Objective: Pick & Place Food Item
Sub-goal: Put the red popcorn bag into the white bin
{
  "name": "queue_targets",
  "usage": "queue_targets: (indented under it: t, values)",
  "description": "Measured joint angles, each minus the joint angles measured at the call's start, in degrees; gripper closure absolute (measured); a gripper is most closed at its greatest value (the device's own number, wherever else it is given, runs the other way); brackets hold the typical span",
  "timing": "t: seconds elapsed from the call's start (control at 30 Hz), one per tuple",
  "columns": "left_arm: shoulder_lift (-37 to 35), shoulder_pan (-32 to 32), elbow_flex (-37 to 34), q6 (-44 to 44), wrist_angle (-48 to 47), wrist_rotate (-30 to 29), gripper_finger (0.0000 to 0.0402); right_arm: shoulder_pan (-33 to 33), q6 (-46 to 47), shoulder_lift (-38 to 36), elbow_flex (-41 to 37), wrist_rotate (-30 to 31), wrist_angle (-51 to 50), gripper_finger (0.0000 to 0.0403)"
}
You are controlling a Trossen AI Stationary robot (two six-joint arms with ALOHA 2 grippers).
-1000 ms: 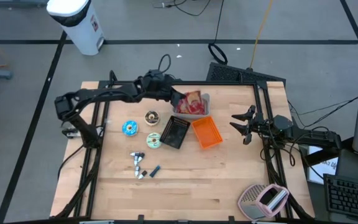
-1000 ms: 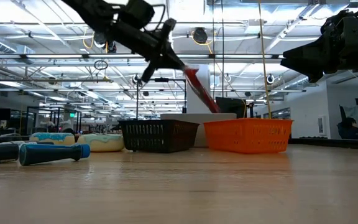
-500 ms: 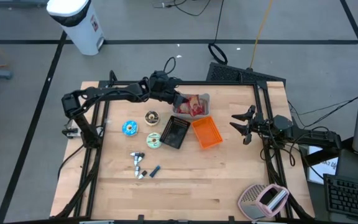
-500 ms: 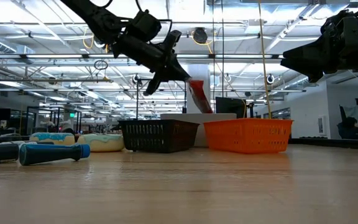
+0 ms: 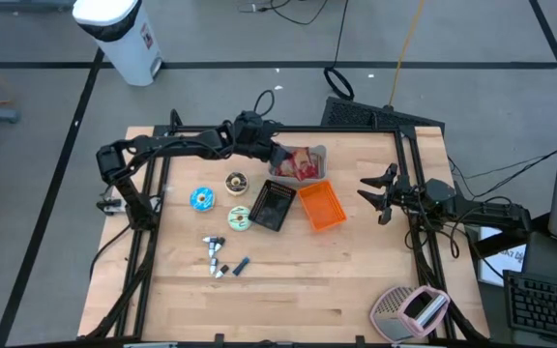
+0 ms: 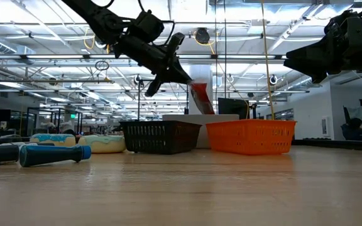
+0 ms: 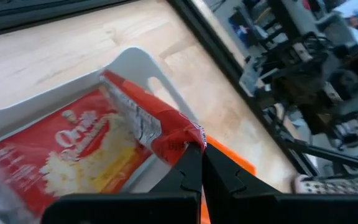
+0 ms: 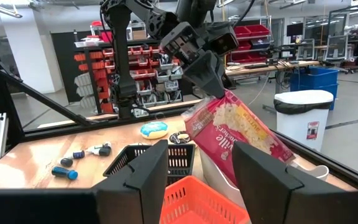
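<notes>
From above, the left gripper (image 5: 271, 153) is reaching across the far side of the table, pinching one corner of the popcorn bag (image 5: 299, 162), which is hanging over the white bin (image 5: 319, 153); the bag's long axis is running rightward away from the fingertips. The right gripper (image 5: 367, 191) is waiting by the table's right edge, fingers parted and holding nothing. At table height, the bag (image 6: 200, 95) is hanging tilted below the closed fingers, its lower end dipping behind the black basket (image 6: 159, 137) and orange basket (image 6: 251, 136). Through the left wrist camera, the fingers are meeting on the bag's red corner (image 7: 176, 135) over the bin (image 7: 135, 62). The right wrist camera is showing the bag (image 8: 235, 134) slanting down from the left gripper (image 8: 213, 84); the left arm is plainly nearer, so release probably comes next.
</notes>
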Motion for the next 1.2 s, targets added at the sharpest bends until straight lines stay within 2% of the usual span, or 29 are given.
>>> queue_targets:
  t: [0.17,0.37,0.6,0.9,1.07,1.2]
  values:
    - [0.00,-0.81,0.00,0.71,0.43,-0.41,0.0401,0.01,0.00,-0.02,-0.01,0.00,-0.02,0.0236]
    - [1.19,-1.28,0.02,0.31,5.46,-2.15,0.0401,-0.01,0.00,-0.02,0.01,0.00,0.00,0.0236]
    - [6.02,-1.28,0.02,-3.18,11.01,3.96,0.0401,-0.01,0.00,-0.02,0.01,-0.04,-0.02,0.0236]
    - [6.22,-1.06,0.02,-3.20,10.69,4.51,0.0400,0.00,0.00,-0.02,0.01,0.00,-0.01,0.0236]
    - [6.21,-1.06,0.02,-4.36,10.32,3.98,0.0377,0.00,0.00,0.00,-0.01,0.00,-0.01,0.0236]
    - [6.21,-1.04,0.02,-4.05,10.27,3.78,0.0331,-0.01,0.00,-0.02,0.01,0.00,-0.01,0.0236]
